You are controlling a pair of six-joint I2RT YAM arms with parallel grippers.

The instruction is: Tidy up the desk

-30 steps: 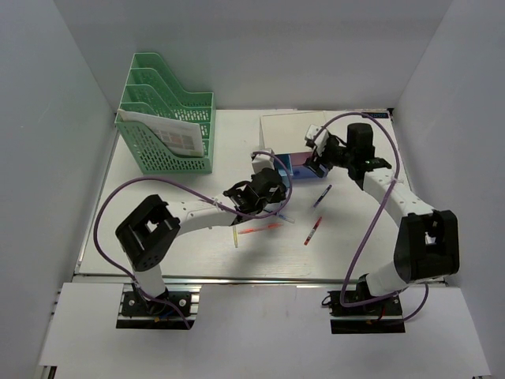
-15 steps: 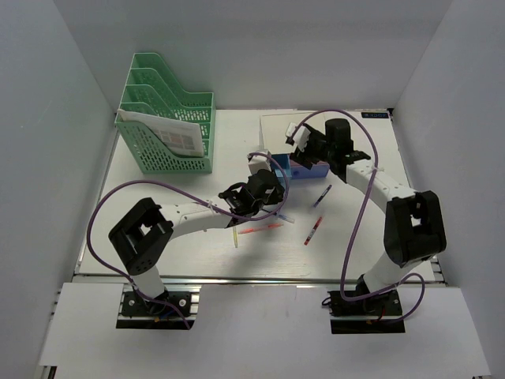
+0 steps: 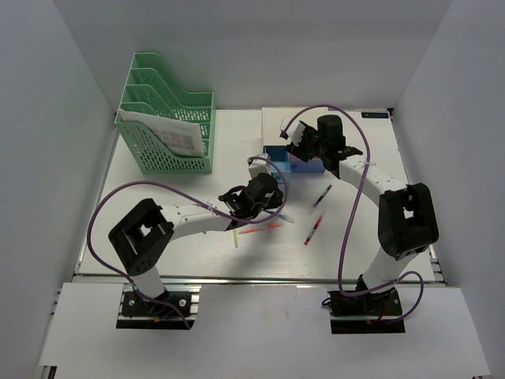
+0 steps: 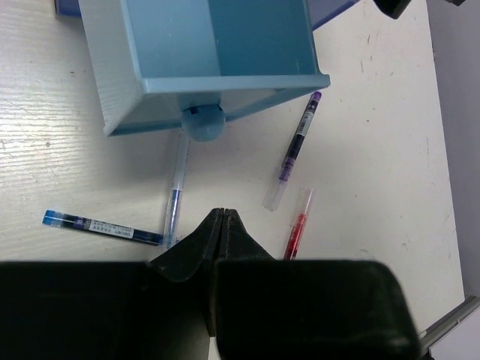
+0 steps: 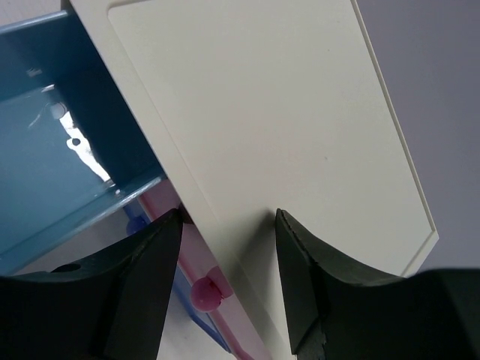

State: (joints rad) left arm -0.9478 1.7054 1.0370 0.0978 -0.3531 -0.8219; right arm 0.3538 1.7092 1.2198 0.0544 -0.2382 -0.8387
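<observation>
The white counter [image 3: 205, 257] fills my overhead view, walled in grey, with both arms reaching across it from the near edge.

My left gripper [image 4: 223, 215] is over the middle of the counter. Its fingers are pressed together with nothing between them. Just ahead of it is a pulled-out blue drawer [image 4: 217, 45] with a round blue knob [image 4: 204, 124].

Four pens lie loose on the counter near it:
- a purple pen [image 4: 296, 150]
- a red pen [image 4: 295, 234]
- a dark blue pen [image 4: 101, 225] lying crosswise
- a clear blue pen [image 4: 174, 195] pointing up toward the knob

My right gripper [image 5: 229, 221] is at the small white drawer box [image 5: 262, 112] toward the back. Its fingers are spread to either side of the box's top edge, and I cannot tell whether they touch it. A pink knob [image 5: 204, 291] shows just below that edge.

A green file rack [image 3: 167, 118] holding papers stands at the back left.
</observation>
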